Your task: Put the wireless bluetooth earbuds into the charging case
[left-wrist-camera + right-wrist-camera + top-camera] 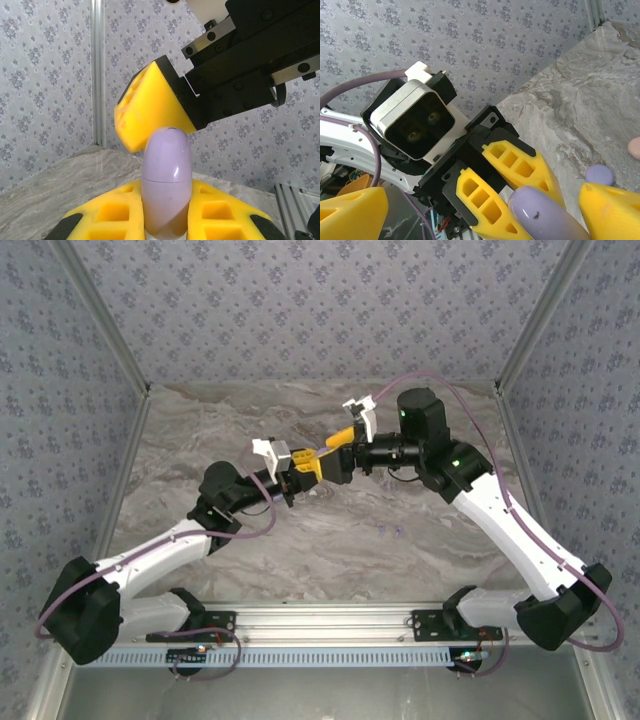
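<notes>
Above the middle of the marbled table (330, 570), the two grippers are found meeting tip to tip, raised clear of the surface. The left gripper (303, 466) is seen clamped on a lavender charging case (166, 185). The case is held upright between the gripper's two yellow fingers (117, 212), with its rounded top standing proud of them and a seam visible around its body. The lid is observed to be shut.

The right gripper (332, 452) is presented from the opposite side with its jaws spread wide and closed on nothing. From the right wrist view the case (545, 215) is noted lying between the right gripper's own fingers (612, 210), with the left gripper's fingers (485, 200) drawn in narrowly about it. In the left wrist view one right finger (150, 107) is seen just behind the top of the case. Whether contact is made cannot be told.

On the table, two tiny lavender earbuds (383, 531) are recorded lying side by side, near the right arm's forearm (510, 520) and well apart from the case. From the right wrist view a small lavender piece (599, 175) and a pale pink piece (635, 147), the latter cut by the frame edge, are noted on the marble below the grippers. Both are blurred and their kind cannot be confirmed.
</notes>
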`<state>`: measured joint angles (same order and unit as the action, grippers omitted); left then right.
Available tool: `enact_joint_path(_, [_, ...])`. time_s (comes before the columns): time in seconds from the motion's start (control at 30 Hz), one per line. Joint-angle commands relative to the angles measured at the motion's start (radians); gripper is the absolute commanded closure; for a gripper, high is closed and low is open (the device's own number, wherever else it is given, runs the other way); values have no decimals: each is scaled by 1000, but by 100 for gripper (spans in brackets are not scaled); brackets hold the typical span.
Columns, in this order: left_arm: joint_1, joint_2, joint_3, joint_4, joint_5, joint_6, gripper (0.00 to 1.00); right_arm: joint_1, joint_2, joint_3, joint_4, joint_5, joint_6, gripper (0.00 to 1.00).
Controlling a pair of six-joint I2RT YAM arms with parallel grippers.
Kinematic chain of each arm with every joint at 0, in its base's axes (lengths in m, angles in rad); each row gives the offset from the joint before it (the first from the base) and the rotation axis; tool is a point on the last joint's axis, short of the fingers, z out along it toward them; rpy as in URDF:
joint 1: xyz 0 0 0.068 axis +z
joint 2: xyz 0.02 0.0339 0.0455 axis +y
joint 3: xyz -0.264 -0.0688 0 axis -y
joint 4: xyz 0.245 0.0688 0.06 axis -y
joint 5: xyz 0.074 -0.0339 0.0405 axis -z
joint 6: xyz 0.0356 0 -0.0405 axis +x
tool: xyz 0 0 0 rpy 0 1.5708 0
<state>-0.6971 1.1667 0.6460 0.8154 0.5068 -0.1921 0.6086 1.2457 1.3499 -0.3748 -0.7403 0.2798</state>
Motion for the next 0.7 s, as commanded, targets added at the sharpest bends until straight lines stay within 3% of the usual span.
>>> enact_joint_path(0.0, [2, 12, 36, 11, -28, 9, 100, 11, -30, -13, -32, 3, -18, 0])
enact_joint_path(0.23, [3, 9, 48, -43, -50, 12, 100, 11, -48, 17, -90, 157, -49, 0])
enact_joint_path(0.43, [13, 6, 51, -154, -97, 17, 100, -20, -152, -40, -77, 499, -34, 0])
enact_joint_path(0.67, [90, 117, 70, -365, -172, -56, 100, -171, -334, -321, 216, 459, 177, 0])
